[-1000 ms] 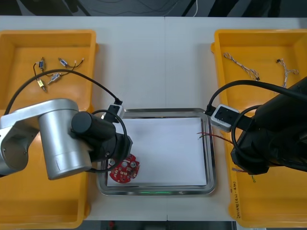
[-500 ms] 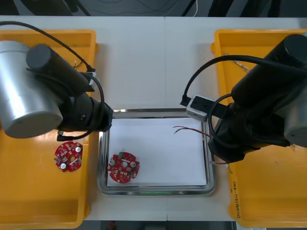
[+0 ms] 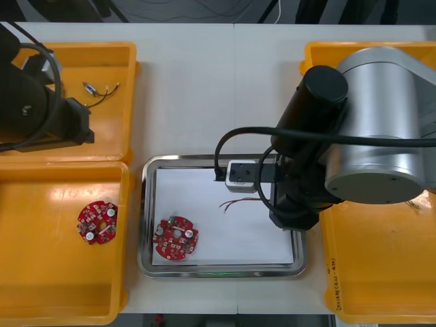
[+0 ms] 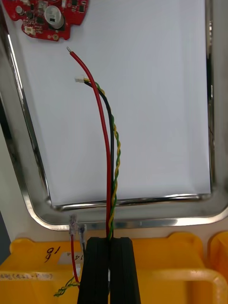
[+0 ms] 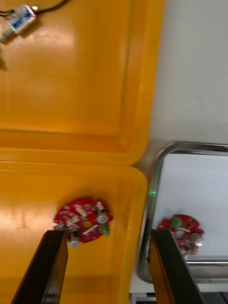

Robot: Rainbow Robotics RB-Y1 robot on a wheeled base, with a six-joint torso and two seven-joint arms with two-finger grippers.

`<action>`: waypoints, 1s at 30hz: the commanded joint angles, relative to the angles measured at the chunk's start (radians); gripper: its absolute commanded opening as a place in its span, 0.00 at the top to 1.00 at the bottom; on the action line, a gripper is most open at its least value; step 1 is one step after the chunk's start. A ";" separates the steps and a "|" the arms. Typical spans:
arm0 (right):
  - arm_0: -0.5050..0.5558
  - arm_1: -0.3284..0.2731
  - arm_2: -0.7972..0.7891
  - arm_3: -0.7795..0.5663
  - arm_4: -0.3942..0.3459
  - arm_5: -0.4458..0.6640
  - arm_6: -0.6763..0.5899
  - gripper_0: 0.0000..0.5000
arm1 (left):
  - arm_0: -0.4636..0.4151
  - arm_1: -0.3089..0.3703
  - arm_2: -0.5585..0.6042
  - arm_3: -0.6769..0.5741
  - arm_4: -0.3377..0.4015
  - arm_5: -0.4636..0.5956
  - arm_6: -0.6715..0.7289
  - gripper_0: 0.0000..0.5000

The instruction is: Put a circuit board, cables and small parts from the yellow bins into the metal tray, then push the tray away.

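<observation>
Red and yellow cable point(image 4: 105, 142) is pinched btwn the closed fingers of the right end effector point(image 4: 111, 244). It runs straight out ahead of the fingertips, over the metal tray point(image 4: 142, 219) rim and across the white inside. Its free ends stop near, not touching, a round red circuit board point(image 4: 47, 16) in the tray corner farthest from that end effector. Right under the fingers is a yellow bin point(image 4: 190, 256).

Left end effector point(image 5: 107, 232) is spread wide w/ nothing held, above the left yellow bins point(image 5: 95, 95). A second board point(image 5: 84, 221) lies close by one fingertip. A small metal part point(image 5: 21, 16) lies well ahead.
</observation>
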 commanded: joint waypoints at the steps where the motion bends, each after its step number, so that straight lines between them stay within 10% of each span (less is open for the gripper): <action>1: -0.039 0.052 0.075 0.022 0.045 -0.044 0.090 1.00 | 0.039 0.044 0.122 0.066 -0.004 0.041 -0.138 0.00; 16: -0.029 0.075 0.257 0.132 0.094 -0.167 0.098 1.00 | 0.041 0.044 0.222 0.333 -0.167 -0.012 -0.408 0.00; 30: 0.047 0.129 0.310 0.217 0.223 -0.236 0.096 1.00 | 0.036 0.027 0.218 0.520 -0.165 -0.260 -0.627 0.00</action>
